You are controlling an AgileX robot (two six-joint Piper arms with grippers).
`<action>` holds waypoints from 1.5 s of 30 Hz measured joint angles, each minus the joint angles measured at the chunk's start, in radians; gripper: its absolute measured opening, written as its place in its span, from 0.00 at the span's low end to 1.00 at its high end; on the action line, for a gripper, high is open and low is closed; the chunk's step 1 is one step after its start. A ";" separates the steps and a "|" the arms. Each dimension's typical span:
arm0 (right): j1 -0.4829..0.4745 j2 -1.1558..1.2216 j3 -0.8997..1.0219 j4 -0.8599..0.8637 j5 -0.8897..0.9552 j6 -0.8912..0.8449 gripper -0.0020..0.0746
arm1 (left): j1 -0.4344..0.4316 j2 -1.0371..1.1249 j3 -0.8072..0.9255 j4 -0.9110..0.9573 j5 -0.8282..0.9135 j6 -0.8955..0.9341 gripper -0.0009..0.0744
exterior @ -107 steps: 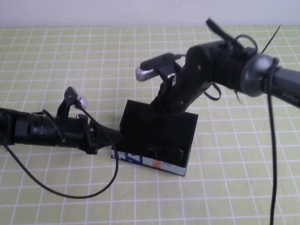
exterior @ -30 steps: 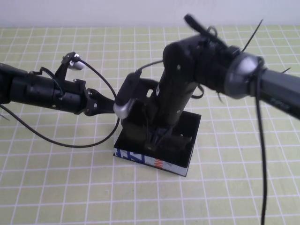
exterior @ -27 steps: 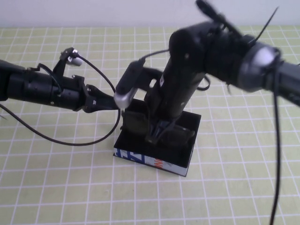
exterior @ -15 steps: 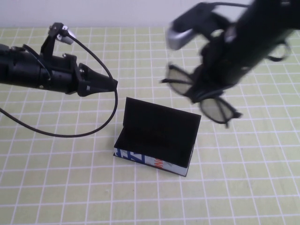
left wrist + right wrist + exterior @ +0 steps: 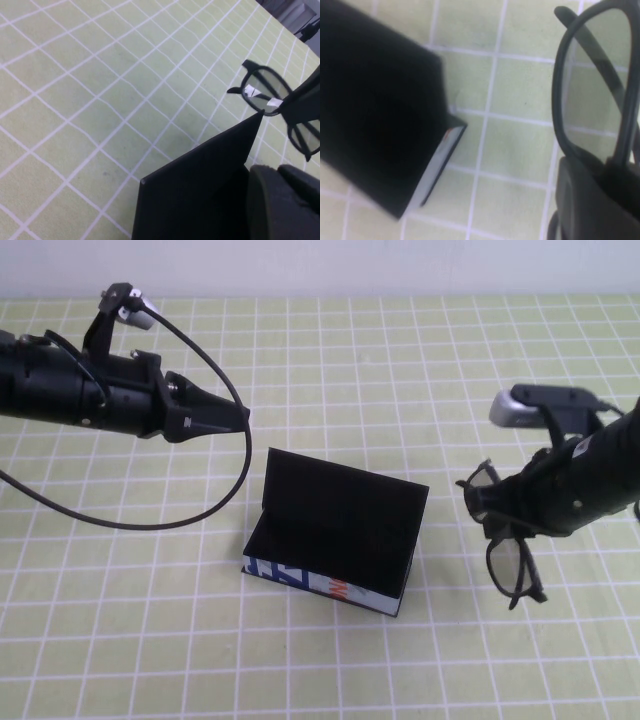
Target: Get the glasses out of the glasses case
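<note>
Glasses (image 5: pixel 505 540) are out — clamped in the right gripper (image 5: pixel 512 512), hanging low over the mat to the right of the open case (image 5: pixel 335 535), ready to set down. Left gripper (image 5: pixel 225 420) hovers behind-left of the lid — fingers together.

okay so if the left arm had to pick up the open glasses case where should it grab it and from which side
Judging by its shape, grip the upright lid of the glasses case across its thin top edge, coming from above. The lid stands like a flat plate, easier to pinch than the wide box. The left end effector hovers up-left of it; the right end effector holds the glasses to the right.
</note>
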 joint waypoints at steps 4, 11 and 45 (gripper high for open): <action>0.000 0.077 0.005 0.025 -0.065 0.000 0.11 | 0.000 0.000 0.000 0.002 -0.002 0.000 0.01; 0.000 0.139 0.007 0.032 -0.108 0.001 0.27 | 0.000 0.000 0.000 0.004 -0.002 0.000 0.01; 0.025 -1.265 0.433 -0.026 0.200 0.021 0.01 | 0.000 -1.385 0.927 -0.435 -0.800 0.255 0.01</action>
